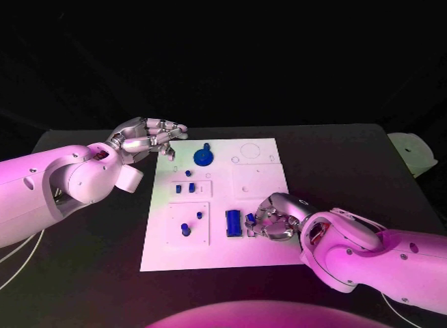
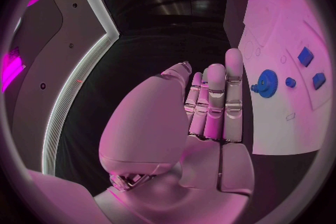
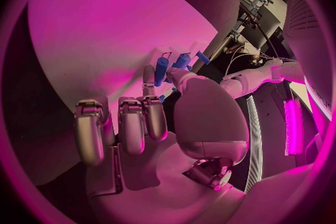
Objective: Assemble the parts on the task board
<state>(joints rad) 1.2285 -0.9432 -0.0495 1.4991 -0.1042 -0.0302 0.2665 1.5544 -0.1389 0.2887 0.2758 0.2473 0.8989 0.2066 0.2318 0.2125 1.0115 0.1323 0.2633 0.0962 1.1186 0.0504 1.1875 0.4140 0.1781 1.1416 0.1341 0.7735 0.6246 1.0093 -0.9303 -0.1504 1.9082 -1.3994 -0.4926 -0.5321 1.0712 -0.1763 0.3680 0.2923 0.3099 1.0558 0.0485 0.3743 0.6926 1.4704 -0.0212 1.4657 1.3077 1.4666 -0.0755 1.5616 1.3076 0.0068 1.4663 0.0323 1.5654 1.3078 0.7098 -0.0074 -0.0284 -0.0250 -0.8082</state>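
Over the task board (image 1: 251,254), the right hand (image 1: 273,217) pinches a small blue part (image 1: 250,219) for seating, while the left hand (image 1: 150,137) waits beside the board with fingers loosely together, holding nothing.

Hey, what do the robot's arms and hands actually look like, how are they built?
Both arms are smooth, rounded white shells with small dark screw holes. Each ends in a silver metal hand, the left hand and the right hand, with segmented fingers bearing pale pads and a broad smooth palm cover. Thin cables trail below the left arm.

I can't read any text, label or number here; the task board (image 1: 216,205) has only thin outlines of shapes, I think.
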